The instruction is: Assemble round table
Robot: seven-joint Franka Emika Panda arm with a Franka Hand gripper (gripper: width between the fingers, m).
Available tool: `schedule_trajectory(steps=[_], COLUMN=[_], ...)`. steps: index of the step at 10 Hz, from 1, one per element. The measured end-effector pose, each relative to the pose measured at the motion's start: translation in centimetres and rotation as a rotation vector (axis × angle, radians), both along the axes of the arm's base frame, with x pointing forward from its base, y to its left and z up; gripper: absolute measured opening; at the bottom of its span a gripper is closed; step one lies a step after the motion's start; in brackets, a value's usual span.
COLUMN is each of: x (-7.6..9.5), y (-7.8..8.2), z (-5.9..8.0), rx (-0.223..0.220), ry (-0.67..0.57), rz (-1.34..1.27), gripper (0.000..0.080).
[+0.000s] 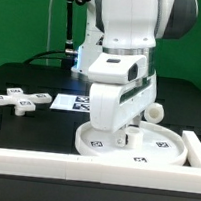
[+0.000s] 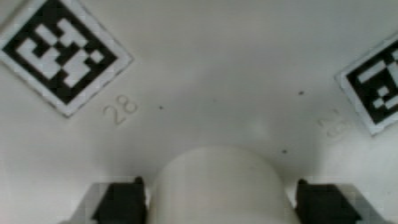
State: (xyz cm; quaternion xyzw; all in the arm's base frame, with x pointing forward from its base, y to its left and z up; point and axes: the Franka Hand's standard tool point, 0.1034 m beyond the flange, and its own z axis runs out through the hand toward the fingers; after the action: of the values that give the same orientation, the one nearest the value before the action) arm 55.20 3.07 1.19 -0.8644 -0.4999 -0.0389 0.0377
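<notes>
Room: a green backdrop (image 1: 26,20) stands behind a black table (image 1: 35,127), with the white arm at the middle.
Gripper: the gripper (image 2: 222,196) points straight down, set narrow. Its dark fingers (image 2: 121,200) lie against either side of the post (image 2: 222,172), gripping it.
Post: the rounded white post sits between the fingers, over the disc. From the exterior view it is plainly visible.
Disc: the large rimmed disc (image 1: 159,147) lies flat at near right, under the gripper. Its tags show in the wrist view.
Cross piece: the cross-shaped piece (image 1: 18,101) lies flat at far left, well apart from the disc.
Marker board: the marker board (image 1: 73,103) lies behind the arm, between cross and disc.
Rails: white rail bars (image 1: 32,162) run along the near edge and right side, just beside the disc.
</notes>
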Motion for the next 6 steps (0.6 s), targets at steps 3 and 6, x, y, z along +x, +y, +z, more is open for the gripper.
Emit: schedule_trajectory(steps=[3, 6], x=[0.0, -1.7], y=[0.0, -0.7], z=[0.0, 1.6], rx=[0.0, -0.011], ry=[0.001, -0.008], rz=[0.0, -0.09], gripper=[0.0628, 0.0645])
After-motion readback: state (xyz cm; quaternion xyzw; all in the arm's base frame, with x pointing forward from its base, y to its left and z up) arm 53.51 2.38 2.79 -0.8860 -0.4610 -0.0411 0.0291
